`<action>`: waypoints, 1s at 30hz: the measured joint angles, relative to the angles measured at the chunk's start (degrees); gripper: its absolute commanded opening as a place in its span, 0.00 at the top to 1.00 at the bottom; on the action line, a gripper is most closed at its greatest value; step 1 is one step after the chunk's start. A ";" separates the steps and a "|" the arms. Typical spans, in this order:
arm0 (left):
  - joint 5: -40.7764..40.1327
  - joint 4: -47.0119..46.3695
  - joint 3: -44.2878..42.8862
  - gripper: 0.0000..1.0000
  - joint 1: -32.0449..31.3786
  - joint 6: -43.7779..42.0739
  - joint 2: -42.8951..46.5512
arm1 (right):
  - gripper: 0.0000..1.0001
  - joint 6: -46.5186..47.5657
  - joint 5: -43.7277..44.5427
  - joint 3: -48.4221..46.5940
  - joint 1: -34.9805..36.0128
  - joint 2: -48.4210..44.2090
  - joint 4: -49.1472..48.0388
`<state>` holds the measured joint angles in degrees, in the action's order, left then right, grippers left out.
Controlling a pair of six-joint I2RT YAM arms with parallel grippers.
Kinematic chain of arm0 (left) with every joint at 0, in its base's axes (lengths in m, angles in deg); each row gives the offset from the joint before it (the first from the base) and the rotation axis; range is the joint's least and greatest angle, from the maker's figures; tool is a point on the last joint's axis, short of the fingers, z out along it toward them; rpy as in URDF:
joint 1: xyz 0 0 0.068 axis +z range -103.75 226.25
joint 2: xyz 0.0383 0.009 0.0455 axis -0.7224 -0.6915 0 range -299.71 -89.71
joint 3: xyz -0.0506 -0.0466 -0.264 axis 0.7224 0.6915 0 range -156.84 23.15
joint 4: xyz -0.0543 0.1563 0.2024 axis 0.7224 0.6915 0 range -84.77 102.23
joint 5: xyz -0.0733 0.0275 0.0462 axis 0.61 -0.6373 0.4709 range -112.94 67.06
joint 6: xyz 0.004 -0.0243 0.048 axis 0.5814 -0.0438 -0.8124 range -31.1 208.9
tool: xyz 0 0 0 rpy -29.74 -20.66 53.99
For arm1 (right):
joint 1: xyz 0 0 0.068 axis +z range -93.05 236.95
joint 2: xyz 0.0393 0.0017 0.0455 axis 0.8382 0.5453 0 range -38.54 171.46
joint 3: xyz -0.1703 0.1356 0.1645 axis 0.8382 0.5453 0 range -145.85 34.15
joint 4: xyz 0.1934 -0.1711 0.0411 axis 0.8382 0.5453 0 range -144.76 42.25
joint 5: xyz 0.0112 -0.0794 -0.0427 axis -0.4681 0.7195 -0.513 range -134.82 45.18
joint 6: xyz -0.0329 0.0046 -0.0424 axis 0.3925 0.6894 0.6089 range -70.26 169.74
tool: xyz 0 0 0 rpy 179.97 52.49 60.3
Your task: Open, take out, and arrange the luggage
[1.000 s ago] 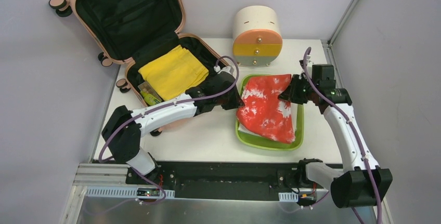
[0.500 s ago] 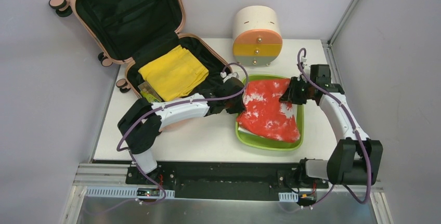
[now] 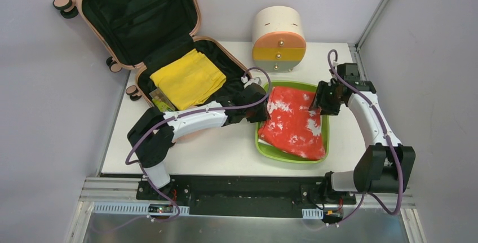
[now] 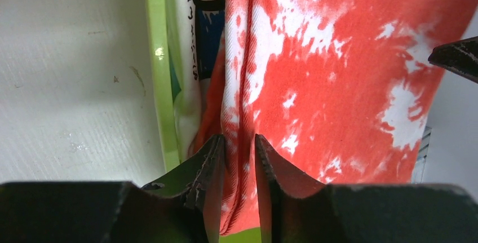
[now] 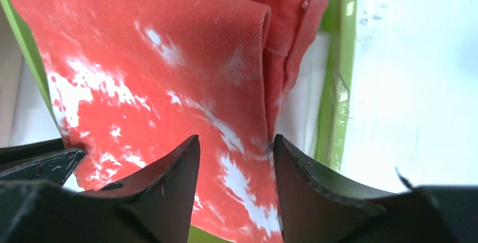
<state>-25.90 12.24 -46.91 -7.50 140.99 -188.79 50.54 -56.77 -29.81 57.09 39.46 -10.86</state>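
Observation:
The peach-pink luggage (image 3: pixel 138 14) lies open at the back left, lid upright, with a folded yellow cloth (image 3: pixel 189 78) in its base. A red-and-white tie-dye cloth (image 3: pixel 293 124) lies in the lime-green tray (image 3: pixel 282 155). My left gripper (image 3: pixel 264 107) is at the cloth's left edge; in the left wrist view it (image 4: pixel 239 138) is part open around a fold of the cloth (image 4: pixel 338 57). My right gripper (image 3: pixel 319 99) is at the cloth's far right corner; in the right wrist view its jaws (image 5: pixel 235 138) stand apart over the cloth (image 5: pixel 169 45).
A cream cylindrical drawer unit (image 3: pixel 278 34) stands behind the tray. A white printed item (image 4: pixel 189 40) lies under the red cloth. Small items, one a green tube (image 3: pixel 163 106), sit at the near end of the luggage base. The tray rim (image 5: pixel 332 102) is just right of my right fingers.
The red cloth has come down from a raised, bunched hang and now lies flatter inside the tray. The left gripper moved down at the tray's edge; the right gripper shifted slightly back.

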 measured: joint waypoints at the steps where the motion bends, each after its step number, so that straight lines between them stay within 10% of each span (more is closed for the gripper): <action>1: 0.00 0.02 0.00 0.75 -0.17 -0.11 0.15 | 0.48 -0.39 1.18 -0.52 0.00 -0.04 0.90; 30: 1.95 3.43 -4.20 0.83 -3.32 -12.94 -0.26 | 0.67 -9.73 6.58 2.12 -0.02 11.96 -13.97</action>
<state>-23.95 15.67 -51.10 -10.83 128.05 -189.06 40.81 -50.19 -27.69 57.07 51.41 -24.82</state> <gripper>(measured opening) 0.183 0.328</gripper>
